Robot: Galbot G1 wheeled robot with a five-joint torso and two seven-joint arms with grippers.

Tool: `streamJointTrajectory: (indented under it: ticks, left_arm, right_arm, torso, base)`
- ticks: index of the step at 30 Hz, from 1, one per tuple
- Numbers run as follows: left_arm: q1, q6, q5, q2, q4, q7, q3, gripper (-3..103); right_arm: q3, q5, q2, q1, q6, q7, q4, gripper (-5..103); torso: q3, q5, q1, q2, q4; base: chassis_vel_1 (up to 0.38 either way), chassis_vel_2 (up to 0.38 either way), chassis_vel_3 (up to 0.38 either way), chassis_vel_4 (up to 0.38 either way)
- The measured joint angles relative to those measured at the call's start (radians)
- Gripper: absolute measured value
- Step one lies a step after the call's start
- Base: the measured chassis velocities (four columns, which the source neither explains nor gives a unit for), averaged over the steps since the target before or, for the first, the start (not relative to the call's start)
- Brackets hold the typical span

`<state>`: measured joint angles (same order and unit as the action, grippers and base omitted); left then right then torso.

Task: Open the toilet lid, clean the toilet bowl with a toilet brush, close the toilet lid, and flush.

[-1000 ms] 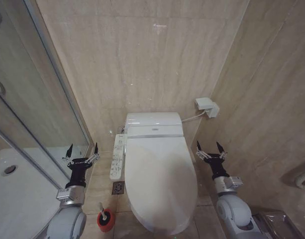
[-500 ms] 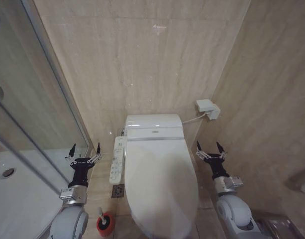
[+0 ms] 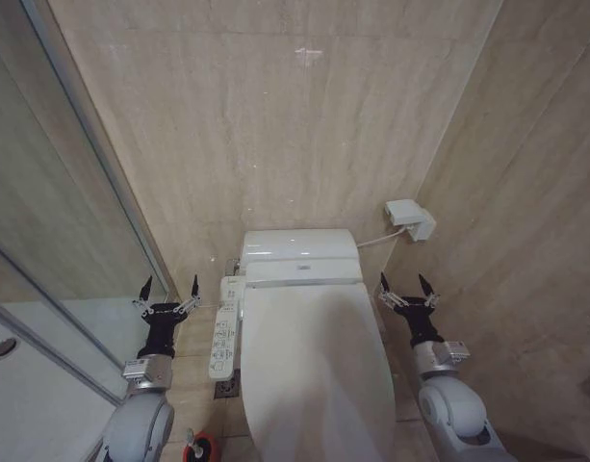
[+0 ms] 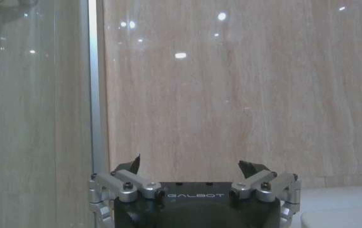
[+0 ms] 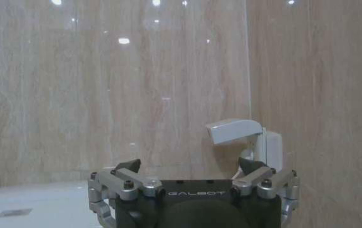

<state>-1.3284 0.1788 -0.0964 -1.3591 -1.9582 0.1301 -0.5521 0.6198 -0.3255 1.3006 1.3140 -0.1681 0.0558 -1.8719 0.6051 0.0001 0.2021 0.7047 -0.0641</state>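
Observation:
The toilet lid (image 3: 314,375) lies flat and shut, glossy white, in the lower middle of the head view; it hides the toilet bowl beneath. At the bottom edge, left of the toilet, the toilet brush (image 3: 190,441) stands in its red cup holder (image 3: 204,449). My left gripper (image 3: 169,287) is raised left of the toilet, fingers open and pointing forward, holding nothing. My right gripper (image 3: 401,282) is raised on the toilet's right side, also open and empty. Each wrist view shows its own gripper, left (image 4: 193,166) and right (image 5: 190,165), facing the beige wall.
A glass shower door (image 3: 73,221) and white shower tray (image 3: 25,395) close off the left. A white control panel (image 3: 222,327) runs along the toilet's left side, above a floor drain (image 3: 227,387). A white wall box (image 3: 410,218) sits on the right wall.
I have moved forward, so the toilet and brush sit lower in the picture. Both grippers stay raised and open as before.

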Motion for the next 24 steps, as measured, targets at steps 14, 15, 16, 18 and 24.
streamJointTrajectory:
  ticks: [14,15,16,18,24]
  left_arm:
    - [0.032,0.010,0.000,0.000,0.046,-0.004,0.009,100]
    - [0.033,0.010,0.000,-0.001,0.049,-0.004,0.010,100]
    - [0.033,0.012,0.001,-0.002,0.051,-0.004,0.011,100]
    - [0.033,0.014,0.002,-0.003,0.054,-0.005,0.012,100]
    - [0.034,0.022,0.006,-0.008,0.064,-0.005,0.013,100]
  right_arm:
    - [0.000,0.000,0.000,0.000,0.000,0.000,0.000,100]
    - [0.000,0.000,0.000,0.000,0.000,0.000,0.000,100]
    - [0.000,0.000,0.000,0.000,0.000,0.000,0.000,100]
    - [0.000,0.000,0.000,0.000,0.000,0.000,0.000,100]
    - [0.000,0.000,0.000,0.000,0.000,0.000,0.000,100]
  torso:
    - [0.001,-0.0001,0.001,0.000,0.0000]
    - [0.000,0.0000,0.001,0.000,0.0000]
    - [0.000,0.0000,0.001,0.000,0.0000]
    - [0.000,-0.0001,0.000,0.000,-0.0001]
    - [0.000,-0.0001,0.000,0.000,0.0001]
  base:
    - [-0.062,0.059,0.068,-0.059]
    - [0.000,0.000,0.000,0.000]
    - [0.000,0.000,0.000,0.000]
    - [0.000,0.000,0.000,0.000]
    - [-0.034,0.027,0.031,-0.044]
